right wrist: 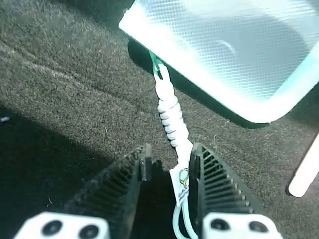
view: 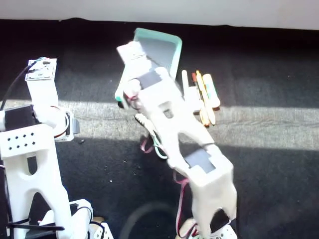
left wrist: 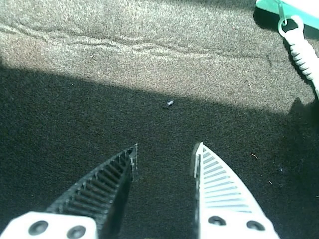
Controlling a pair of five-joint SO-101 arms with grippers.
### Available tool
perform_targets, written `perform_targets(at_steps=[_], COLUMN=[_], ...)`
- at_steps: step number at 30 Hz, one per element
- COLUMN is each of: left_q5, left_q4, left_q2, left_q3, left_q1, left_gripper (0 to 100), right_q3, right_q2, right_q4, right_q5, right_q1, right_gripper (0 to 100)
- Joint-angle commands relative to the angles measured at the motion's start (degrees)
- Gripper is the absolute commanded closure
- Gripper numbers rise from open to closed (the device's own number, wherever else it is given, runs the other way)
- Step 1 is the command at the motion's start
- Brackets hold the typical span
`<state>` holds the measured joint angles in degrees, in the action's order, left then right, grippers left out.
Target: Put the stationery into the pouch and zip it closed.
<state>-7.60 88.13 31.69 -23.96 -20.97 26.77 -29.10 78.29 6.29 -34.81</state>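
The pouch (view: 162, 47), clear mesh with a mint-green edge, lies at the back centre of the dark mat; it also shows as the pouch (right wrist: 224, 50) and as a corner of the pouch (left wrist: 289, 7). Its white braided zip cord (right wrist: 169, 109) trails off one corner toward the front. My right gripper (right wrist: 169, 159) is open just above the mat, with the cord's tag end between its fingers. Several pens (view: 204, 94) lie side by side right of the pouch. My left gripper (left wrist: 167, 152) hangs open over bare mat, left of the cord (left wrist: 301, 50), holding nothing.
The right arm (view: 174, 124) stretches diagonally over the pouch's front corner and hides part of it. The left arm (view: 35, 134) stands at the left edge. A band of sunlight crosses the mat. One white pen end (right wrist: 304, 174) lies beside the pouch.
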Motion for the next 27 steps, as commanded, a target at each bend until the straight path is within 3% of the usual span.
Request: perform_targets(at_steps=[1, 13, 27], left_q5=[-0.5, -0.5, -0.5], left_q4=[-0.7, -0.7, 0.5], left_q2=[0.4, 0.4, 0.4], left_q3=[0.2, 0.2, 0.7], left_q1=[0.4, 0.4, 0.4], left_gripper=[80, 80, 80], right_q3=[11.1, 33.6, 35.9], right_q2=[-6.9, -26.3, -32.5], right_q4=[3.3, 9.6, 14.6], right_q5=[0.5, 0.5, 0.1], right_q1=[-1.7, -1.8, 0.7], right_gripper=[85.6, 85.7, 85.7])
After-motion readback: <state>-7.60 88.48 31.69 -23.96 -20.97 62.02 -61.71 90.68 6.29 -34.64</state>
